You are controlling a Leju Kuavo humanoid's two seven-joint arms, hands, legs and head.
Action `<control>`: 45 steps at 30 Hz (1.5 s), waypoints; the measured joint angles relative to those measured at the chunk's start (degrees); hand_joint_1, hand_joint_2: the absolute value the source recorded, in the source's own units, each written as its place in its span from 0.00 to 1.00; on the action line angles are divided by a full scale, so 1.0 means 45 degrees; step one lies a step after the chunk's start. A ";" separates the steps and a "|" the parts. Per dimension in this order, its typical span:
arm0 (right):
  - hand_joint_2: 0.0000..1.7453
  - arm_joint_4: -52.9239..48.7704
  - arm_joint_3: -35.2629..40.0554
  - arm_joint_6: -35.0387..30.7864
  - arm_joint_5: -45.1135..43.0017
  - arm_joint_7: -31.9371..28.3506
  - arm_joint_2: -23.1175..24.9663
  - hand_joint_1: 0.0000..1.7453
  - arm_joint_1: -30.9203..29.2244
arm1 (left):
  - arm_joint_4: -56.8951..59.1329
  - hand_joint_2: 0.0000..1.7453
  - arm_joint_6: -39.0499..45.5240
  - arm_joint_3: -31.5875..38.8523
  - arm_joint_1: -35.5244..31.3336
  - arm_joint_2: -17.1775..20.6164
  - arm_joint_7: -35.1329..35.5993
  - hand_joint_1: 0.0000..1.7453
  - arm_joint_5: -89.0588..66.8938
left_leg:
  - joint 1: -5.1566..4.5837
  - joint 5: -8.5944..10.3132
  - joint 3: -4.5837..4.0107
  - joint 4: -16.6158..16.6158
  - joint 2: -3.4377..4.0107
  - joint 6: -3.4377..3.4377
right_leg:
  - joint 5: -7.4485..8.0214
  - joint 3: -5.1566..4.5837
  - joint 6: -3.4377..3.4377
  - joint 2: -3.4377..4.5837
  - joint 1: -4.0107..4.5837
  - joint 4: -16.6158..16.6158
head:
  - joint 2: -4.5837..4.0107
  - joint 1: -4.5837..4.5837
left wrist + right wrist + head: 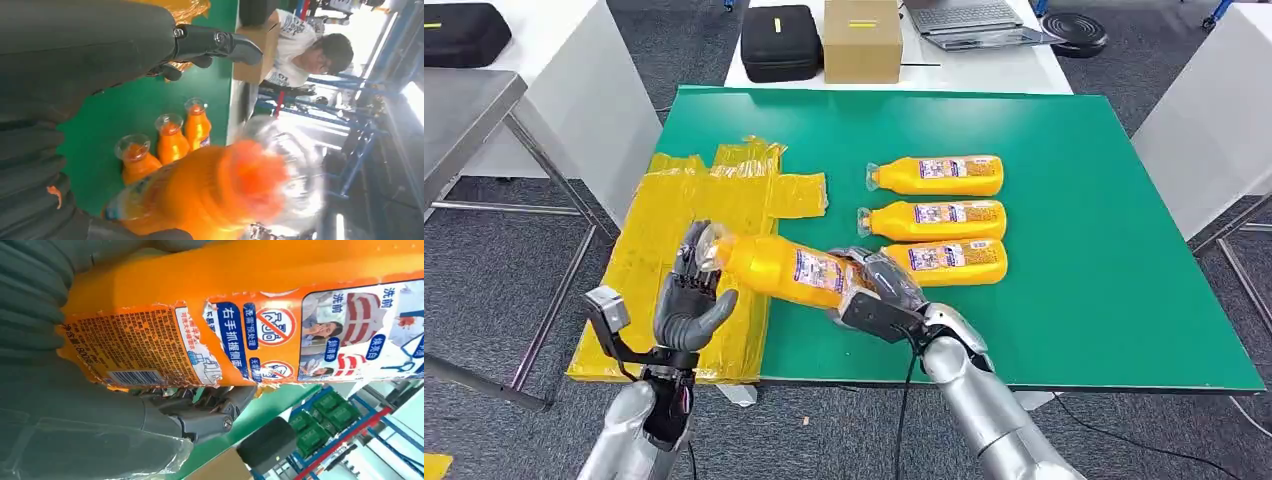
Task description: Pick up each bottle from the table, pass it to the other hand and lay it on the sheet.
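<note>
My right hand (879, 290) grips an orange bottle (779, 268) by its base end and holds it above the table's front edge, cap pointing left. My left hand (689, 295) is open just beside the bottle's clear cap, fingers spread behind the neck and apart from it. The left wrist view has the cap end of the held bottle (210, 190) close up, with one finger (215, 42) stretched out. Its label (250, 305) lies against my right hand (50, 390). Three more orange bottles (939, 175) (934, 219) (954, 260) lie in a row on the green table (1074, 250). The yellow sheet (674, 200) lies under my left hand.
A black case (781, 42), a cardboard box (862, 40) and a laptop (974, 20) sit on the white table behind. White tables stand on both sides. A person (310, 55) sits beyond the far end of the green table.
</note>
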 measured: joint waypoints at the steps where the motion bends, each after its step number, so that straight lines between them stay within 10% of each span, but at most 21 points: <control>1: 1.00 -0.0005 0.0000 0.0000 -0.0005 0.0000 0.0034 1.00 -0.0016 | 0.0014 1.00 0.0000 -0.0024 -0.0001 0.0000 -0.0005 0.00 -0.0015 | 0.0000 0.0000 0.0000 0.0000 0.0000 0.0000 | 0.0000 0.0000 0.0000 0.0000 0.0000 0.0000 | 0.0000 0.0005; 45: 1.00 0.1443 0.0553 0.0321 0.0777 0.0131 0.0627 1.00 -0.0344 | -0.0034 1.00 -0.0816 -0.0219 0.0264 -0.0359 0.0267 0.00 0.0189 | 0.0000 0.0000 0.0000 0.0000 0.0000 0.0000 | 0.0000 -0.0001 0.0000 0.0000 0.0000 0.0000 | 0.0000 0.0005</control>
